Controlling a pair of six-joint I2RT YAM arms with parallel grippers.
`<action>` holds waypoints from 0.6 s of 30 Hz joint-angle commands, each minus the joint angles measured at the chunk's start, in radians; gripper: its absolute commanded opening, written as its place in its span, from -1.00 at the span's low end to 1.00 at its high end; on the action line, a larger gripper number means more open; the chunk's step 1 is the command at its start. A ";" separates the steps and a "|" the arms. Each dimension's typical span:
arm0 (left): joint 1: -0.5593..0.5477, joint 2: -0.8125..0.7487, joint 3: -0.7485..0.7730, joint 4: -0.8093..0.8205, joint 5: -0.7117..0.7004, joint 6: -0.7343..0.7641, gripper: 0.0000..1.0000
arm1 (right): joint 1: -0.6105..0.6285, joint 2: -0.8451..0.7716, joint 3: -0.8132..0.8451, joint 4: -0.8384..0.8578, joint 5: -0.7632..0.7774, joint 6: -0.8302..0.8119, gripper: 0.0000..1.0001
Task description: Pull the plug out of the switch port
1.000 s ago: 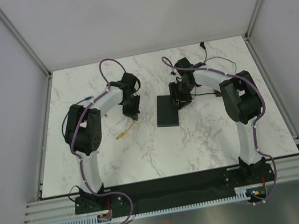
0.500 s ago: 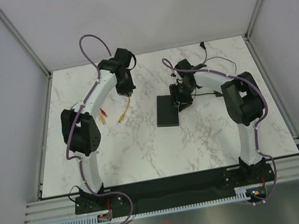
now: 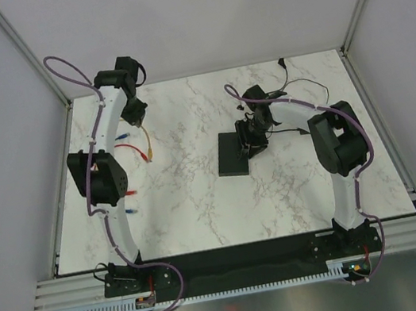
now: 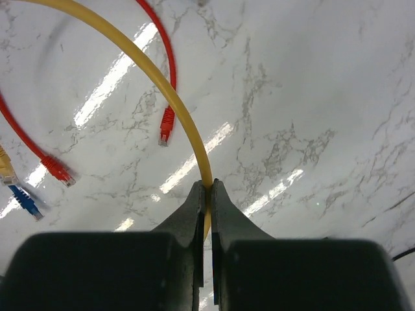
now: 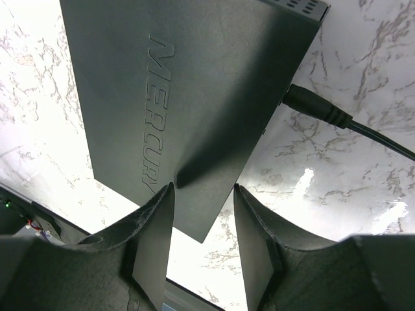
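Observation:
The dark grey switch [image 3: 233,153] lies at the table's middle; in the right wrist view [image 5: 181,84] it shows the raised word MERCURY. My right gripper [image 3: 251,137] is open, its fingers [image 5: 152,227] standing either side of the switch's near corner [image 5: 203,194]. My left gripper [image 3: 134,114] is at the far left back, shut on a yellow cable [image 3: 147,144] whose loose end trails on the table, away from the switch. In the left wrist view the yellow cable [image 4: 149,71] runs up from the closed jaws [image 4: 206,193].
A black power lead [image 5: 321,111] is plugged into the switch's side and runs off to the right [image 3: 292,131]. Red cables [image 4: 166,126] and a blue plug [image 4: 26,201] lie loose on the marble at the left [image 3: 130,149].
My left arm has swung from beside the switch to the far left back corner, carrying the yellow cable with it. The right arm and the switch have stayed put.

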 commanded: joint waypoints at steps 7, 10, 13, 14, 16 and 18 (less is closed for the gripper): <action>0.144 0.127 -0.044 -0.193 0.104 -0.270 -0.96 | 0.004 -0.024 0.008 0.006 -0.003 0.006 -0.01; 0.175 0.154 -0.009 -0.168 0.125 -0.304 -0.95 | 0.004 -0.029 0.016 0.003 0.007 0.000 -0.01; 0.202 0.158 -0.004 -0.148 0.126 -0.333 -0.73 | 0.004 -0.027 0.022 -0.002 0.018 -0.003 -0.01; 0.207 0.161 -0.005 -0.142 0.123 -0.336 -0.60 | 0.004 -0.026 0.022 0.000 0.021 -0.003 -0.01; 0.236 0.165 -0.005 -0.134 0.129 -0.328 -0.25 | 0.004 -0.019 0.031 -0.004 0.024 -0.005 -0.01; 0.256 0.173 -0.012 -0.133 0.144 -0.319 0.07 | 0.003 -0.012 0.040 -0.008 0.027 -0.006 -0.01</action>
